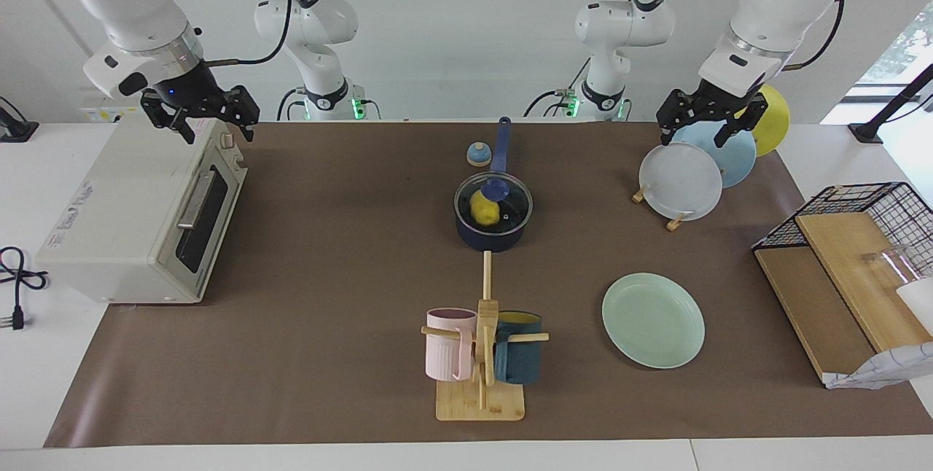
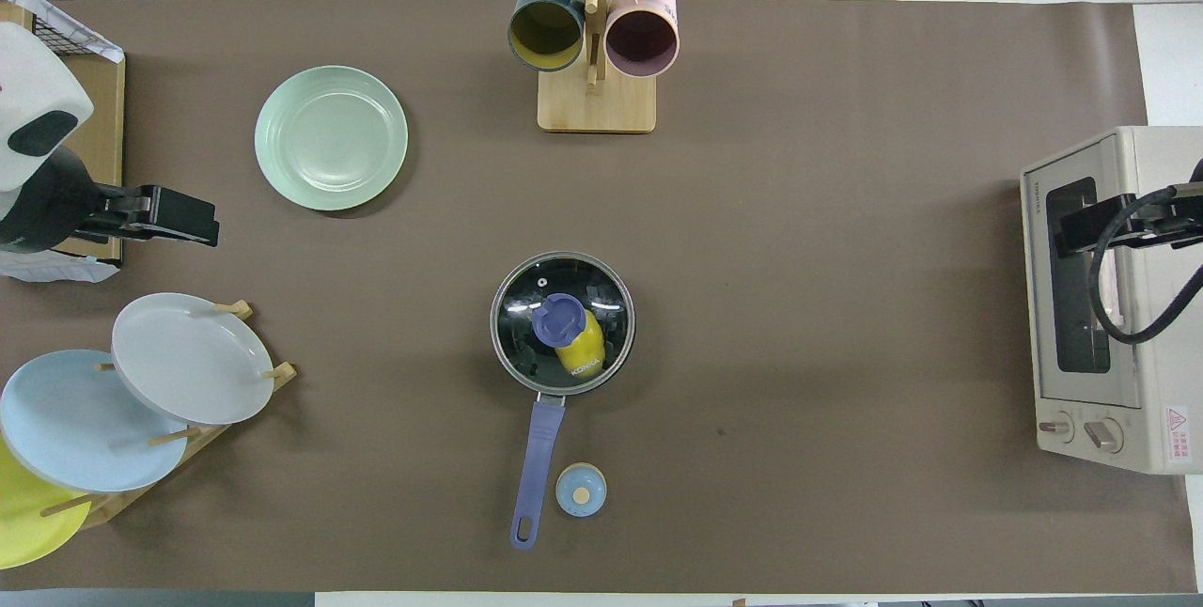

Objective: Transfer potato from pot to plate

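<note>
Nothing has been picked up yet, so the task appears to be at its very start. The potato point(image 1: 484, 210), a small, smooth, bright yellow lump, lies inside the pot point(image 1: 493, 224), a dark navy saucepan with a black interior at the middle of the tabletop point(image 1: 335, 238), its long blue handle pointing toward the robots. A clear glass lid point(image 1: 510, 197) with a blue knob covers the pot, and the potato shows through it. The plate point(image 1: 653, 319), pale mint green with a raised rim, sits bare, farther from the robots than the pot and toward the left arm's end. The left gripper point(image 1: 698, 122) hangs over a rack of plates point(image 1: 681, 181), jaws released and holding nothing. The right gripper point(image 1: 211, 117) hangs over a toaster oven point(image 1: 138, 216), jaws likewise released and holding nothing. Judging from this, the next move likely calls for lifting the lid by its knob before either arm can reach down for the potato.
</note>
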